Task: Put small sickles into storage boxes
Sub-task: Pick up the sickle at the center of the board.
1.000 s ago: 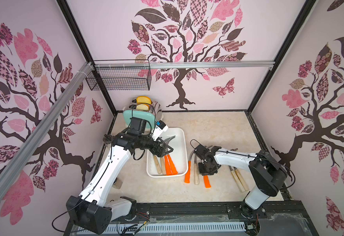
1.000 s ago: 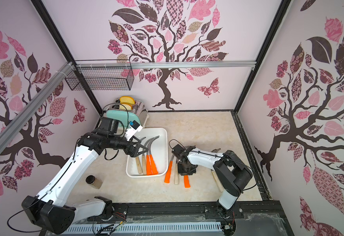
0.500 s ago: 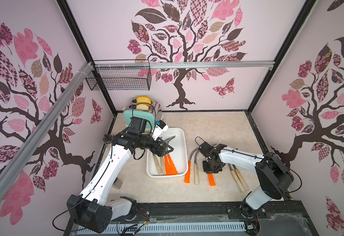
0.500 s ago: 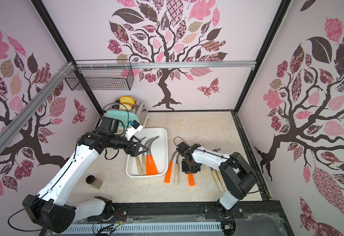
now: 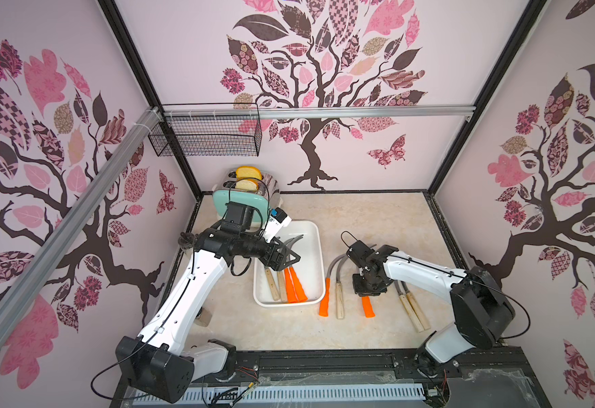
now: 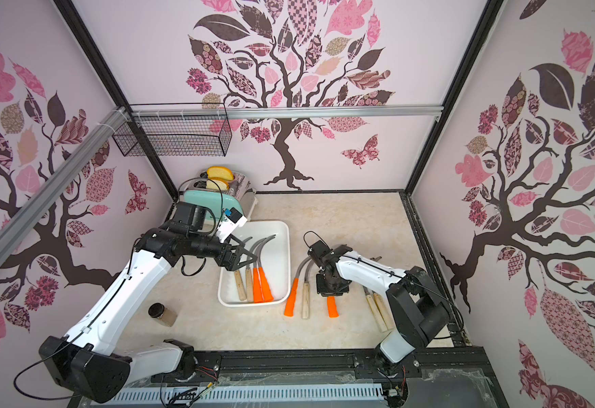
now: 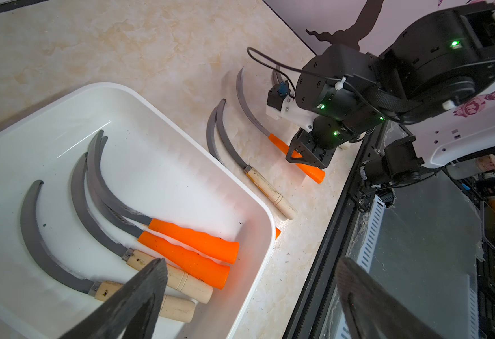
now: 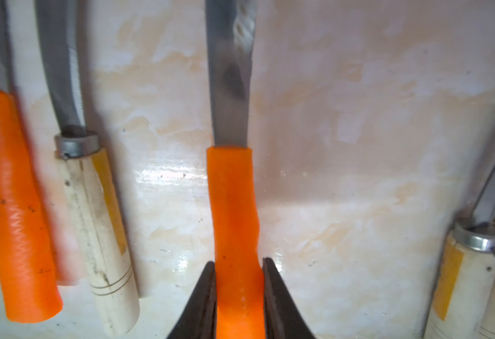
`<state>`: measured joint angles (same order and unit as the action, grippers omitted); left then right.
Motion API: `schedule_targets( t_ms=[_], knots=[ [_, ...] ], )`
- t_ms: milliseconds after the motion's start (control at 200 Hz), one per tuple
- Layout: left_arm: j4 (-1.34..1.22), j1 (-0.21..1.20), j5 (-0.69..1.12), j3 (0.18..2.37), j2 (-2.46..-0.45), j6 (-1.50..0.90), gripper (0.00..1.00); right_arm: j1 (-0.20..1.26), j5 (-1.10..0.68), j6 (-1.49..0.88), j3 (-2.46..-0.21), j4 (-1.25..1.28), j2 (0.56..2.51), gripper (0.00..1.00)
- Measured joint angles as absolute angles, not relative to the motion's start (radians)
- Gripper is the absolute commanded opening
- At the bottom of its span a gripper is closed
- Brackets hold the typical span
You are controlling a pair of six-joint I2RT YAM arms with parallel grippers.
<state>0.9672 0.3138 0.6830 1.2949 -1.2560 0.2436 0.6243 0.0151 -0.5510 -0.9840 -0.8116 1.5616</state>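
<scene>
Sickles (image 7: 193, 239) lie in the white tray (image 7: 167, 164): four of them, two orange-handled and two with pale wooden handles, side by side, their grey blades curving toward the far wall. Five more lie outside it on the beige surface (image 5: 359, 219), toward the robot's right. Just beside the tray's rim an orange-handled sickle (image 5: 324, 298) and a wooden-handled sickle (image 5: 339, 302) lie close together, blade tips touching. Next comes a third sickle (image 5: 367, 307), also orange-handled. The right fingers (image 8: 199, 299) are closed on its handle, one on each side, partway along. Whether it is lifted off the surface cannot be told. Past the right arm a wooden-handled pair (image 5: 412, 311) lies touching. The left fingers (image 7: 140, 293) are spread wide and hold nothing, hovering over the tray above the handles. Behind the tray, in the far left corner, stands a mint toaster (image 5: 239, 196) with two bread slices (image 5: 248, 173) in it. A black wire basket (image 5: 207, 139) hangs on the wall above, and a small jar (image 6: 163, 314) rests on the surface beside the left arm.
</scene>
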Motion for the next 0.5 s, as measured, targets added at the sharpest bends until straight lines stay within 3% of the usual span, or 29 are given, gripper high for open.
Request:
schedule_targets(
  t_ms=[500],
  knots=[
    [0.973,0.314,0.682,1.298,-1.258,0.263,0.94,0.614,0.015,-0.541,-1.091,-0.855,1.554,0.07]
  ],
)
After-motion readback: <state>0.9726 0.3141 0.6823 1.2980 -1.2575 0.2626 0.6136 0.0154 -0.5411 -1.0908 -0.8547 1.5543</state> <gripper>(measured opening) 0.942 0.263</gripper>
